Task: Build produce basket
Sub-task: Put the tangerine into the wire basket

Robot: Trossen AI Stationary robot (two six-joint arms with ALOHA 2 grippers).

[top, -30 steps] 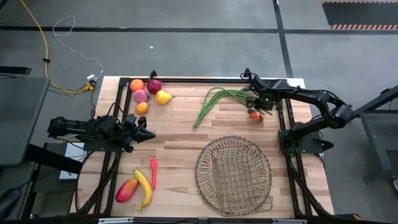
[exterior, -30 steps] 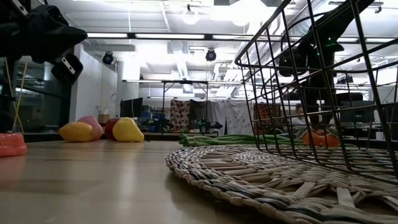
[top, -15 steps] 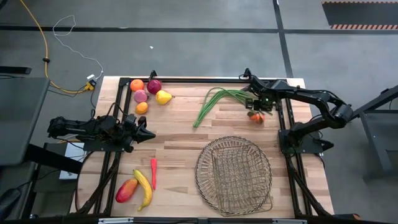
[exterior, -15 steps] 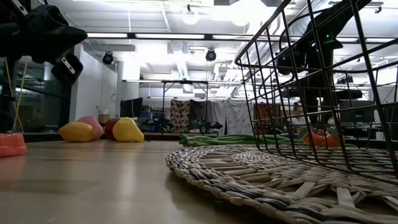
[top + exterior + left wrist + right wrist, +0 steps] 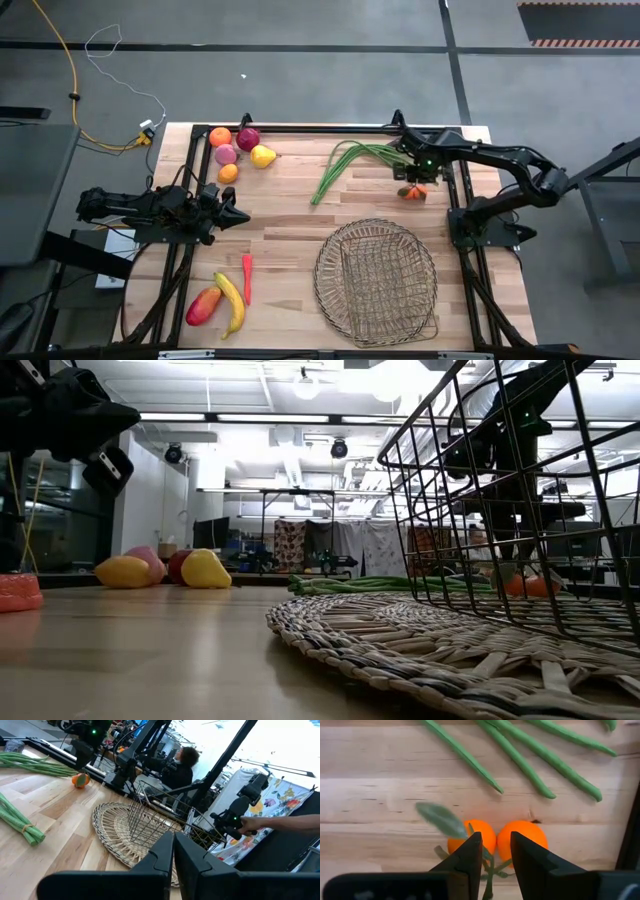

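The right gripper hangs above the far right part of the table with its fingers part open around the thin green stem that joins a pair of small oranges, and the fruit is just under the tips, over the wood. A leaf sticks out beside the stem. Just beyond the pincer lie the long green beans, and on the near side of it sits the basket, with nothing in it so far. The oranges look like light, hard toy fruit with a smooth, rounded skin that narrow fingers would slip off; the stem is the sensible hold, though it looks thin and bendy, so the pair may swing or twist when carried. Well apart, across the table, the left gripper waits with its fingers pressed together on nothing, with the other produce spread around it.
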